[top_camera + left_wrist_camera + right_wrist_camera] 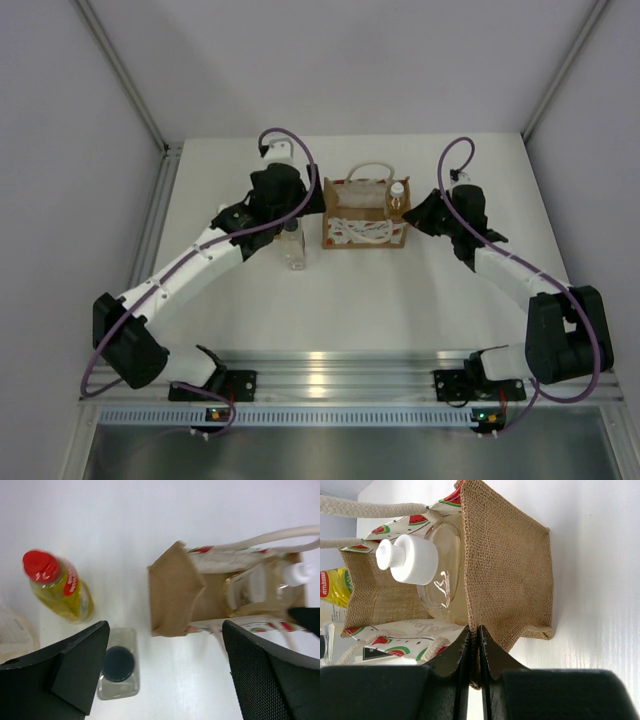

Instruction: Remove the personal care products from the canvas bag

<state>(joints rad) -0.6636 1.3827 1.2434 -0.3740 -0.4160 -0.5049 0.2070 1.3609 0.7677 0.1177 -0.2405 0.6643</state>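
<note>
The canvas bag (364,220) stands mid-table, brown burlap with a white printed panel and pale handles. One amber bottle with a white cap (397,194) stands inside at its right end and also shows in the right wrist view (440,585). My right gripper (475,632) is shut on the bag's burlap side wall (510,575). My left gripper (165,630) is open and empty, hovering left of the bag (175,595). The clear bottle with a dark cap (118,664) stands on the table by its left finger. The yellow bottle with a red cap (57,587) stands beyond it.
A pale labelled object (14,636) shows at the left edge of the left wrist view; I cannot tell what it is. White walls with metal rails enclose the table (400,300) on both sides. My left arm (200,260) hides the yellow bottle from the top view.
</note>
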